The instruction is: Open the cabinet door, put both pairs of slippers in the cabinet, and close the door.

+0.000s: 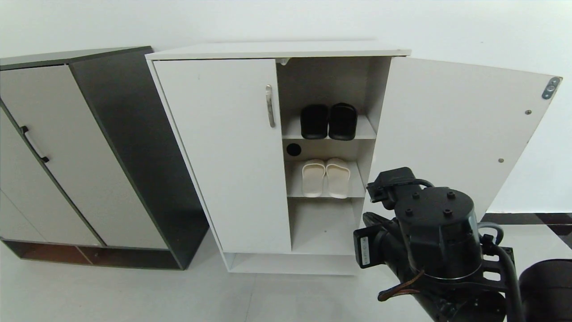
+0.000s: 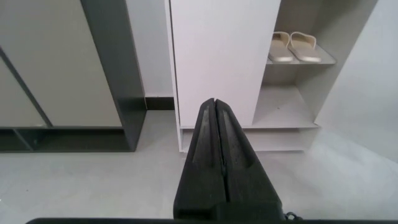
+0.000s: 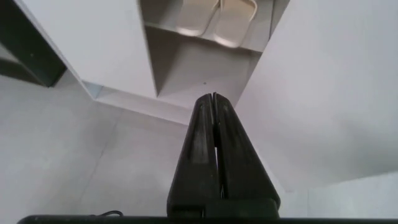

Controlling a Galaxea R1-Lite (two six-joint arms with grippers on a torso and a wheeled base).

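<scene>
Closing step: black slippers (image 1: 328, 121), white slippers (image 1: 325, 177) shelved; cabinet door (image 1: 451, 134) open at right; my right end effector (image 3: 214, 98), pinched empty, should push it.

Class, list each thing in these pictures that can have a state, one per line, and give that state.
White cabinet's right door: swung open.
White cabinet's left door, metal handle: closed.
Black slippers: paired on the upper shelf.
Cream slippers: paired on the middle shelf.
Dark grey cabinet's pale door: closed.
Left gripper: shut, empty.
Right gripper: shut, empty.
</scene>
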